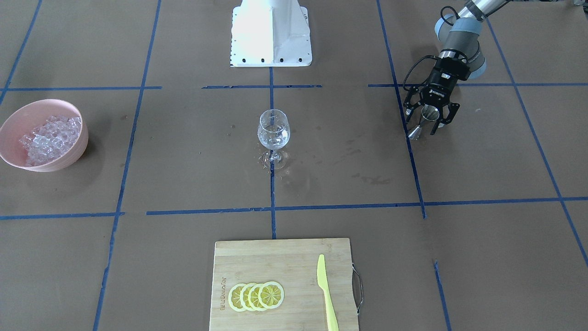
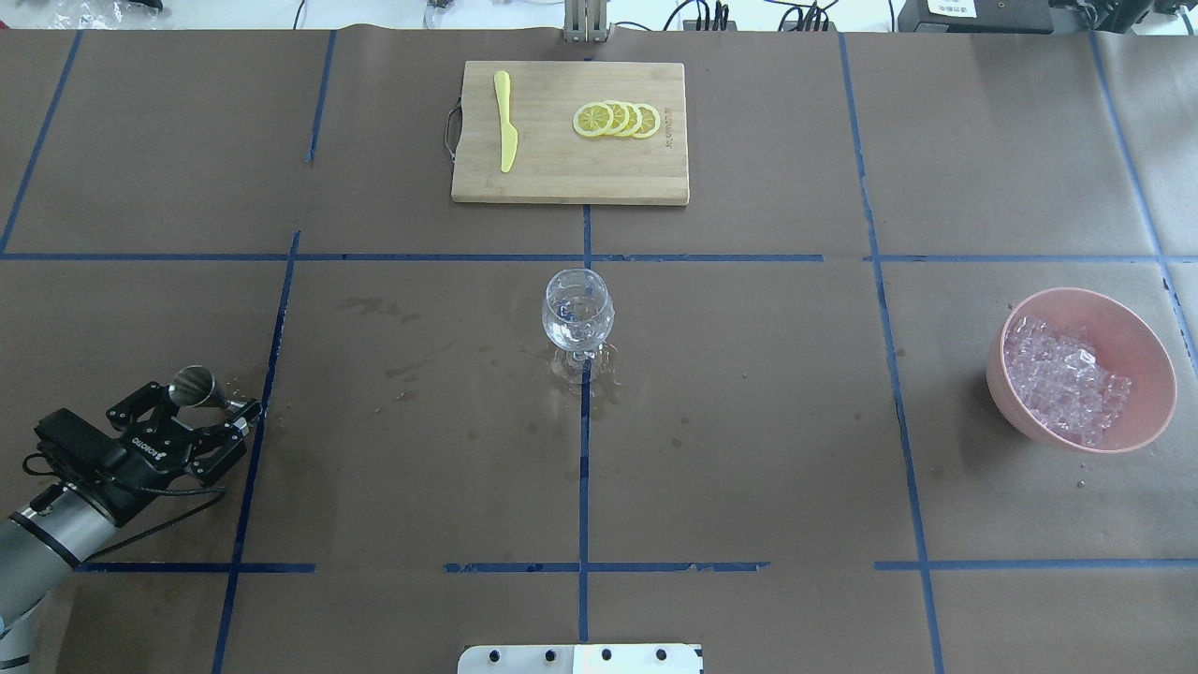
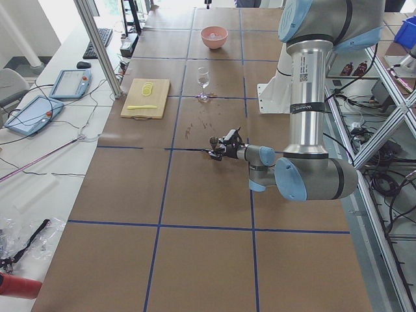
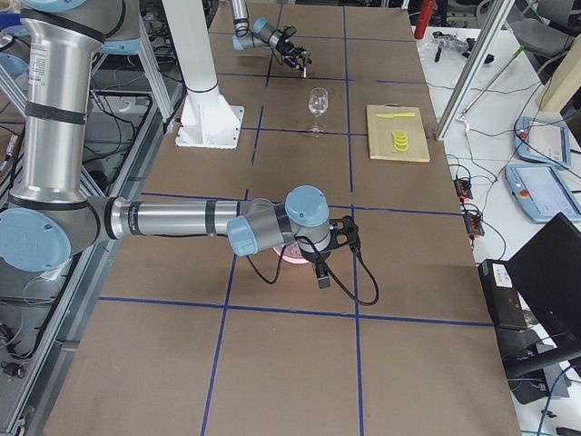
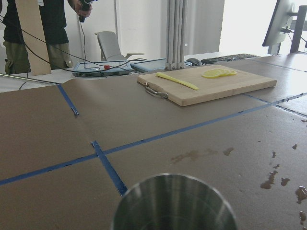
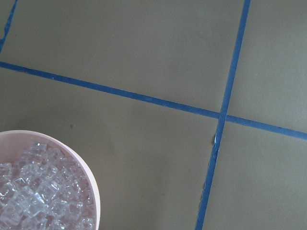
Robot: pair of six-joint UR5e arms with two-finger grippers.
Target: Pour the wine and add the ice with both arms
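Observation:
My left gripper (image 1: 428, 125) (image 2: 217, 412) reaches low over the table on my left side. Its jaws stand open on either side of an upright steel jigger (image 1: 423, 122) (image 2: 198, 388), whose rim (image 5: 175, 201) fills the bottom of the left wrist view. A stemmed glass (image 1: 274, 133) (image 2: 577, 318) stands mid-table with a little clear wine (image 1: 274, 137) in it. Ice (image 1: 50, 138) (image 2: 1062, 379) (image 6: 33, 196) fills a pink bowl (image 1: 78, 149) (image 2: 1146, 374). My right gripper (image 4: 345, 234) hangs over that bowl, empty and seen only from the side; I cannot tell whether it is open or closed.
A wooden cutting board (image 1: 280, 257) (image 2: 562, 178) on the far side carries lemon slices (image 1: 256, 295) and a yellow knife (image 1: 327, 294). Wet stains (image 2: 393, 370) mark the paper around the glass. The robot's white base (image 1: 271, 32) stands behind the glass.

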